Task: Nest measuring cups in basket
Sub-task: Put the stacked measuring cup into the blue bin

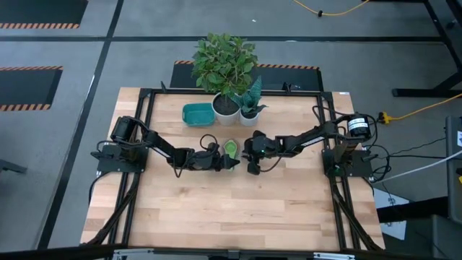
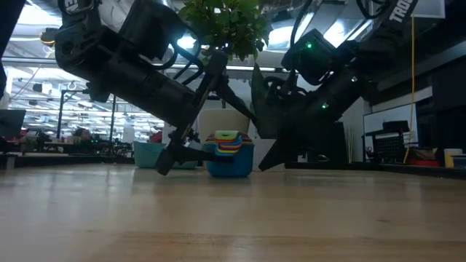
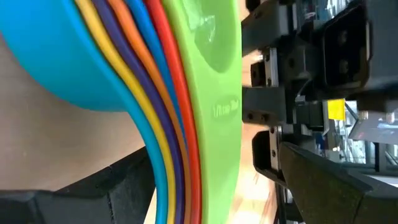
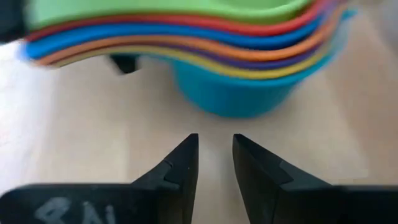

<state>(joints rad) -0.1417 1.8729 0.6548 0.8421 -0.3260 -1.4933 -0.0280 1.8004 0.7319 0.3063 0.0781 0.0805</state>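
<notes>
Stack of nested measuring cups (image 2: 227, 151), glossy plastic with flat curved handles, green uppermost over red, blue, orange, purple, yellow and a light blue bowl, standing on the pale wooden table (image 1: 216, 209) at its middle, apart from the teal basket (image 1: 197, 114). Left pincer (image 1: 229, 163) spread wide beside the handles; right pincer (image 4: 214, 163) slightly parted, holding nothing.

Bright overhead room lighting; low view backlit, arms silhouetted; the nested measuring cups (image 4: 186, 37) blur close to the wrist cameras.
</notes>
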